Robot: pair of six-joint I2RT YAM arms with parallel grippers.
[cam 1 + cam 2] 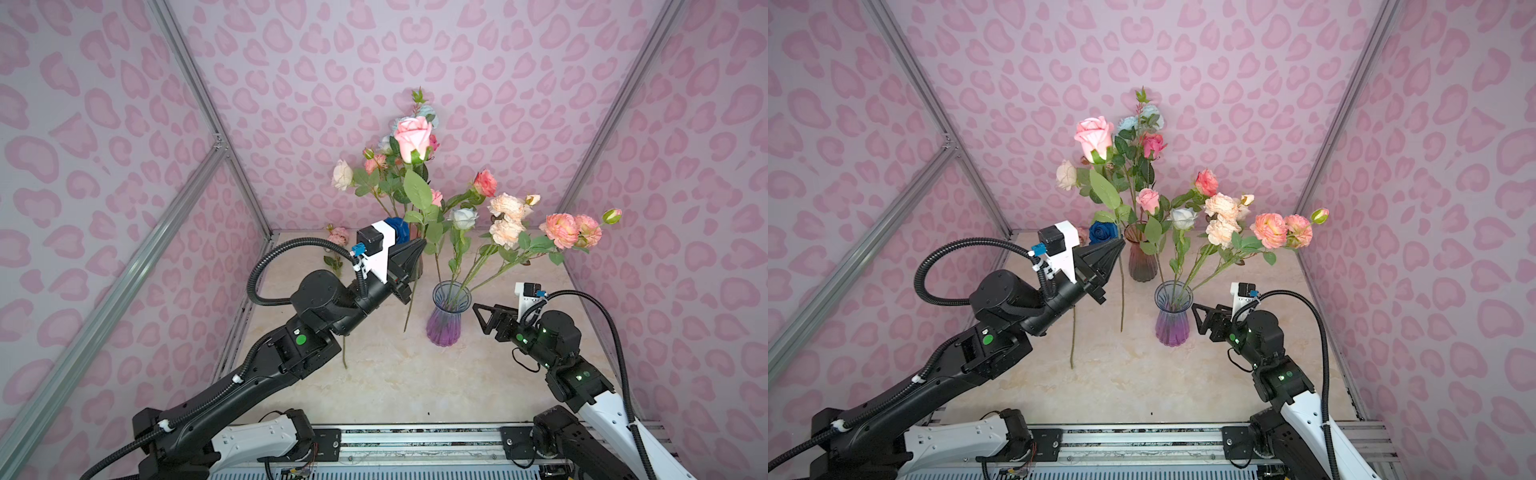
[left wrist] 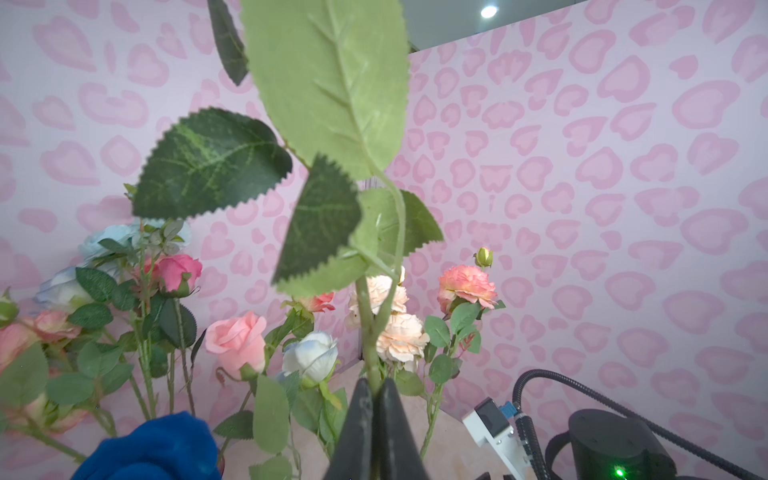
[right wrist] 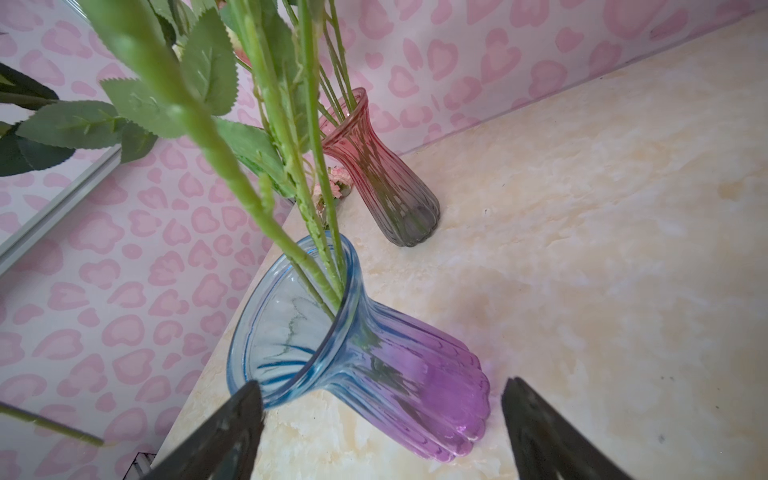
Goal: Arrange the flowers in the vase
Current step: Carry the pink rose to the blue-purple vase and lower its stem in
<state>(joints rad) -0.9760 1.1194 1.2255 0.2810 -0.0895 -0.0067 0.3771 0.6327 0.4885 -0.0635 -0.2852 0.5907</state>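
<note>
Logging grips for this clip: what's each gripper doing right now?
Left gripper: closed on the pink rose stem.
Right gripper: open, empty, beside the vase.

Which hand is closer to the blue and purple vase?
Right. The right hand sits open beside the blue-purple vase; the left hand is higher and farther left, holding a pink rose.

You have two vases on the table (image 1: 395, 386). The front vase (image 1: 446, 316) stands near the middle. The back vase (image 1: 1142, 257) is behind it and a little to the left, close to the back wall. Flowers (image 1: 507, 220) stand in both, and those in the front vase lean to the right. Your left gripper (image 1: 423, 242) is just left of the back vase, holding a rose (image 1: 413, 139) upright, with the stem's lower end hanging left of the front vase. Your right gripper (image 1: 480, 320) sits just right of the front vase, not touching it. A loose flower (image 1: 338, 236) lies in the table's back left corner.
</note>
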